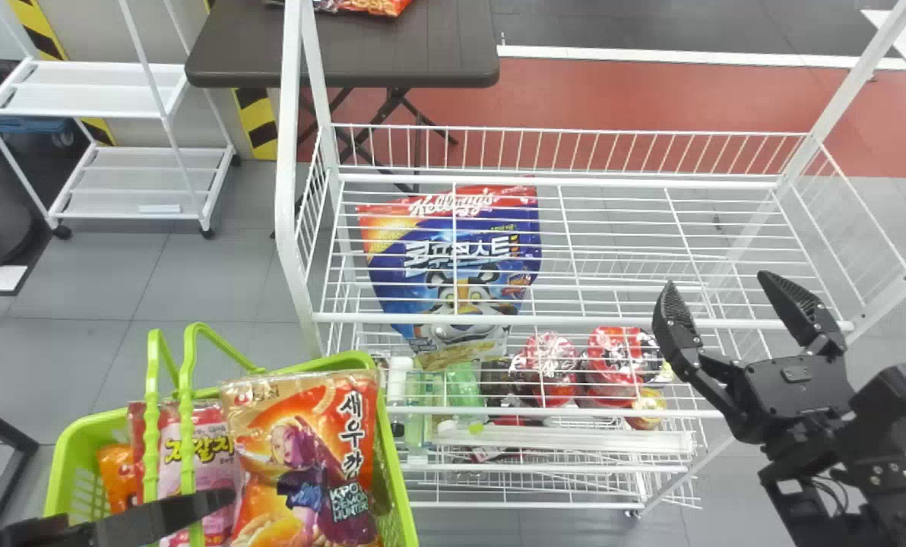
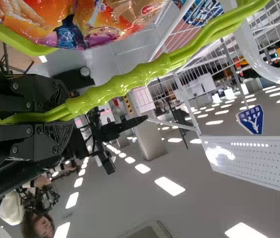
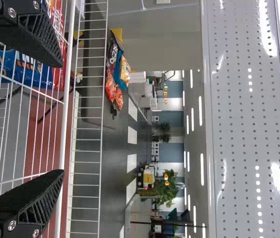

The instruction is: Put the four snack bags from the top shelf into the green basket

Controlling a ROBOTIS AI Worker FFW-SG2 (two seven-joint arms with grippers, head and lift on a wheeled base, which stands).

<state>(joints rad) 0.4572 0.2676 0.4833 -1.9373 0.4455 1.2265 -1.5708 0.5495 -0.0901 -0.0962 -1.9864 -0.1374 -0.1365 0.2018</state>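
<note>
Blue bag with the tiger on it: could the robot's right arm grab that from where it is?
Probably not straight down: the wire shelf lies between the right gripper and the blue bag. The gripper is open and empty, so going in below the shelf might work.

1. The basket (image 1: 403, 494) is before the wire rack (image 1: 289, 190), toward its left.
2. In the basket, one snack bag (image 1: 301, 456) lies rightmost, another (image 1: 213, 448) beside it, a third (image 1: 116, 475) farther left; the basket handles (image 1: 187, 425) rise over them.
3. The cereal bag (image 1: 491, 251) is below the left part of the top shelf (image 1: 574, 324).
4. Lower down, bottles (image 1: 464, 387) stand left of wrapped packs (image 1: 548, 365).
5. Behind the rack, to the left, is a folding table (image 1: 339, 45) with snack bags (image 1: 377, 6) on it; a shelf cart (image 1: 80, 90) is left of the table.
</note>
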